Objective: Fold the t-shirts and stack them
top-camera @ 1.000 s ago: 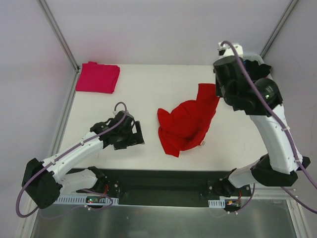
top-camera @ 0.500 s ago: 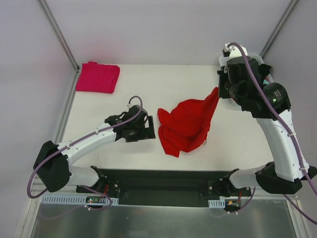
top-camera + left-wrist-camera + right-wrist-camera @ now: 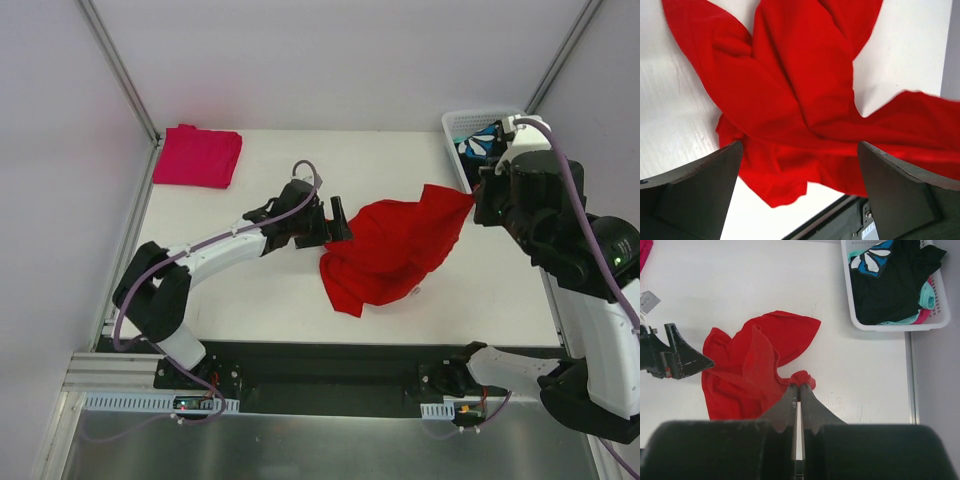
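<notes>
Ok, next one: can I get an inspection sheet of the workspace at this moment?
Surface: white table, flat.
Job's things: red t-shirt crumpled mid-table, one corner lifted to the right; pink t-shirt folded at the far left corner.
Clutter: white basket at the far right corner, holding a black garment and a teal-and-white garment.
Grippers: left gripper open at the red t-shirt's left edge, contact unclear; right gripper shut on the red t-shirt's lifted corner.
Cables: a purple cable along each arm; no snag seen.
Surroundings: pale walls, metal frame posts; nothing else seen.
</notes>
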Action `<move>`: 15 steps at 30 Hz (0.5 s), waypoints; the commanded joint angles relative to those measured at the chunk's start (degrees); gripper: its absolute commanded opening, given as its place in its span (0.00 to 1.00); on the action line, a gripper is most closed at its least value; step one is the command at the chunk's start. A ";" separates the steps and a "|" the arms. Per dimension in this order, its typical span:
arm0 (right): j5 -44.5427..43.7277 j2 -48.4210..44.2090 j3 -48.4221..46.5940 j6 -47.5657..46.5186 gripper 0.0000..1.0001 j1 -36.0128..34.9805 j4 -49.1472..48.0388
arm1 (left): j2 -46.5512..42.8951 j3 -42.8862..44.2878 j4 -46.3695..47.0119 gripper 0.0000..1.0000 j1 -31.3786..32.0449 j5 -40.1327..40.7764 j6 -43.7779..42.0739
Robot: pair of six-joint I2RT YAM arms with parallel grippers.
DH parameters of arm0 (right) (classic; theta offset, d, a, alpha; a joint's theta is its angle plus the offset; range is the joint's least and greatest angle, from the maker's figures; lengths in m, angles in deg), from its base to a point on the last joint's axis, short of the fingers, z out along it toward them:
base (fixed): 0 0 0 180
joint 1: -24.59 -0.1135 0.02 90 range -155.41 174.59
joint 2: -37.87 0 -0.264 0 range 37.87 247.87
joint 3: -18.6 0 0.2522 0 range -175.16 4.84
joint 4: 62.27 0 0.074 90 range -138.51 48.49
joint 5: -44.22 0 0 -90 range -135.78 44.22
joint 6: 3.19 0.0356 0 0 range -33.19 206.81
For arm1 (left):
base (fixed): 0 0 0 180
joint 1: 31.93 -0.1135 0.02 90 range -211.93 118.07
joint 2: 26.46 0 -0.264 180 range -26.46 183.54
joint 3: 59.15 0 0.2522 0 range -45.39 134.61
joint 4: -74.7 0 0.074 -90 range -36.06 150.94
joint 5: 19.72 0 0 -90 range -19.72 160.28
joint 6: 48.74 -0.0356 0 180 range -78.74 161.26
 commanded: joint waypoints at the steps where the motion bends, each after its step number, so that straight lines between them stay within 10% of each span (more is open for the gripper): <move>1: -2.29 -1.57 -0.57 -0.10 0.01 0.33 1.80 | 4.65 2.78 4.53 0.98 -1.36 -3.05 1.56; 15: -1.85 -2.54 -0.31 -0.54 0.01 0.24 3.29 | 11.59 6.20 3.39 0.96 -7.86 -4.98 1.38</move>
